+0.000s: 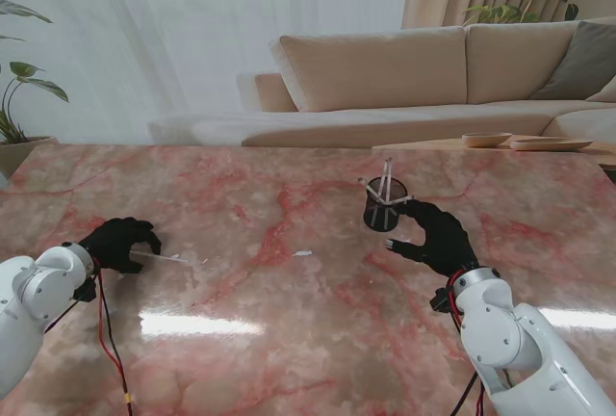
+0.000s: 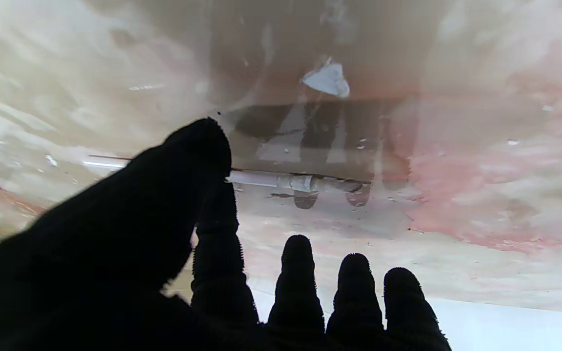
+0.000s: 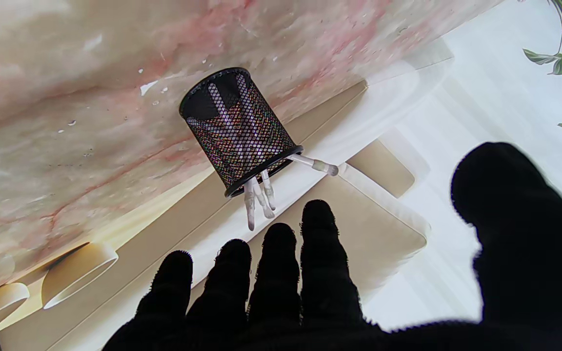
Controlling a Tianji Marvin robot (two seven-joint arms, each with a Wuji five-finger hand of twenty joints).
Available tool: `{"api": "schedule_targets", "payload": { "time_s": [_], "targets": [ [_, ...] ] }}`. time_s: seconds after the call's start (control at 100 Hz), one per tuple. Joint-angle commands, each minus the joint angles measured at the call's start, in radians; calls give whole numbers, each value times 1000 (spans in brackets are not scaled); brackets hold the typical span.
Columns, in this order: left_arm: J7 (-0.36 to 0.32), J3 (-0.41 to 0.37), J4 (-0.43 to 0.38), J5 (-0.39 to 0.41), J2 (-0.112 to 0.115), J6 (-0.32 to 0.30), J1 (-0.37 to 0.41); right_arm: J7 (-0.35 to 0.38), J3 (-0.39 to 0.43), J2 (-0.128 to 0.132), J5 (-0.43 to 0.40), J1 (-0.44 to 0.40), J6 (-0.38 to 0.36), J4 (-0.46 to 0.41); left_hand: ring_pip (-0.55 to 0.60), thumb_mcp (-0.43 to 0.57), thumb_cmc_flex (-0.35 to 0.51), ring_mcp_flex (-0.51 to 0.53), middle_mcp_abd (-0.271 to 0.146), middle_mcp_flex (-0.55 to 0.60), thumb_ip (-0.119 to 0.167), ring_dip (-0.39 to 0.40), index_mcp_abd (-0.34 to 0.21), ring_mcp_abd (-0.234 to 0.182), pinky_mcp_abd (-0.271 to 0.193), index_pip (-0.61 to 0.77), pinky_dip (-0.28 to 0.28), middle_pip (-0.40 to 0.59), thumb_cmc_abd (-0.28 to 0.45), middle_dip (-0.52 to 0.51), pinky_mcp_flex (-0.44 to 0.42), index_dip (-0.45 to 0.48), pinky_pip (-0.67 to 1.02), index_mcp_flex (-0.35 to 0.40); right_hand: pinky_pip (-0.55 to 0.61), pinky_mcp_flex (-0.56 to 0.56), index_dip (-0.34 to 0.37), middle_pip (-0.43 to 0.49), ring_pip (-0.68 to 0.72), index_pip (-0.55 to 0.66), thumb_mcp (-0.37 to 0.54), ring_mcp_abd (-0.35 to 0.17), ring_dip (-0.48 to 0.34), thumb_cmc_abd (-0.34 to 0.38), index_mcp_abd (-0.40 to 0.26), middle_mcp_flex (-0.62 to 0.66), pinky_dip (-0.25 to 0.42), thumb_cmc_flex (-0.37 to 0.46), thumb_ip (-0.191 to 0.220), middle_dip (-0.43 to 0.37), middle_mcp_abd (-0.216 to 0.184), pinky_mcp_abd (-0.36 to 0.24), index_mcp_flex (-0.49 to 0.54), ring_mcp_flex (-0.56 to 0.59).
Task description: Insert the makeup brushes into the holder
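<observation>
The black mesh holder (image 1: 385, 207) (image 3: 239, 131) stands upright at the middle right of the marble table (image 1: 289, 339), with several white-handled brushes sticking out of it. My right hand (image 1: 438, 238) hovers just right of the holder, nearer to me, fingers (image 3: 276, 273) spread, thumb apart, holding nothing. One white-handled makeup brush (image 1: 166, 258) (image 2: 295, 183) lies flat on the table at the left. My left hand (image 1: 120, 243) hovers over its bristle end. Thumb (image 2: 198, 151) and index finger are not closed on the handle; the other fingers stay straight.
A small white scrap (image 1: 302, 253) (image 2: 327, 80) lies between the two hands. Beyond the table's far edge are a beige sofa (image 1: 385, 69), a low side table with shallow wooden dishes (image 1: 525, 141), and potted plants (image 1: 19, 98) at both sides.
</observation>
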Motion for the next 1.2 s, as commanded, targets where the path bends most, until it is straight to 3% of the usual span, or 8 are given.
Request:
{"api": "schedule_targets", "payload": {
  "time_s": [0.0, 0.06, 0.2, 0.3, 0.65, 0.89, 0.99, 1.19],
  "targets": [
    [6, 13, 27, -1, -8, 12, 2, 19, 1, 2, 2, -11, 10, -2, -13, 43, 3, -42, -21, -12, -4, 15, 13, -25, -3, 49, 14, 30, -7, 11, -3, 25, -14, 64, -7, -10, 8, 0, -2, -3, 13, -1, -11, 11, -20, 8, -10, -5, 20, -2, 3, -9, 0, -6],
    [30, 22, 45, -2, -10, 14, -3, 20, 1, 2, 5, -12, 12, -3, -3, 44, 2, -39, -19, -8, -4, 28, 9, -25, -4, 75, 22, 49, -2, 16, -4, 44, -9, 100, -7, -10, 8, 1, -2, -2, 14, -2, -11, 13, -20, 9, -10, -3, 19, -1, 2, -9, 0, -8],
    [70, 39, 74, -9, -13, 15, -11, 17, 2, 2, 3, -14, 16, -6, 19, -12, 46, -30, -36, 2, -83, 43, -15, -25, -2, 107, 43, 93, -29, 17, -7, 40, 0, 170, -7, -10, 9, 1, -1, -2, 16, -3, -10, 15, -22, 7, -11, 0, 18, 1, 5, -9, 0, -11],
    [108, 57, 97, -7, -16, 20, -18, 18, 3, 2, 2, -14, 17, -7, 41, -43, 73, -24, -39, 5, -95, 48, -28, -27, -5, 134, 58, 126, -27, 22, -8, 29, 7, 202, -6, -9, 10, 1, -1, -1, 18, -2, -9, 15, -24, 5, -10, 3, 17, 3, 5, -9, 1, -14],
    [196, 126, 190, -32, -25, 35, -64, 26, 12, 3, 1, -20, 19, -12, 93, -115, 106, -7, -46, 68, -93, 49, -37, -36, -19, 218, 98, 178, 52, 22, -9, -80, 18, 353, -1, -11, 12, 3, 1, 0, 26, -4, -6, 24, -27, 1, -6, 4, 14, 7, 7, -8, 1, -20],
    [241, 181, 249, -35, -25, 35, -97, 25, 18, 2, 5, -25, 25, -14, 111, -114, 130, -2, -49, 84, -91, 51, -31, -38, -27, 258, 111, 184, 56, 20, -8, -119, 24, 398, 2, -12, 13, 7, 3, 0, 34, -4, -3, 29, -25, 6, -4, 6, 13, 10, 6, -8, 1, -19],
    [249, 202, 269, -35, -23, 29, -108, 21, 20, 1, 10, -27, 26, -14, 112, -104, 131, -4, -50, 83, -98, 49, -34, -41, -26, 266, 117, 185, 60, 21, -10, -92, 26, 393, 3, -12, 13, 9, 4, -1, 39, -4, -2, 34, -21, 8, -2, 5, 12, 12, 6, -8, 0, -19],
    [251, 241, 303, -41, -19, 18, -127, 18, 20, -1, 16, -27, 35, -14, 95, -122, 148, -8, -52, 73, -116, 53, -22, -50, -35, 186, 92, 194, 108, 24, -3, 83, 3, 388, 5, -13, 13, 12, 6, -2, 50, -4, 0, 39, -15, 13, 0, 5, 11, 16, 7, -8, -3, -18]
  ]
}}
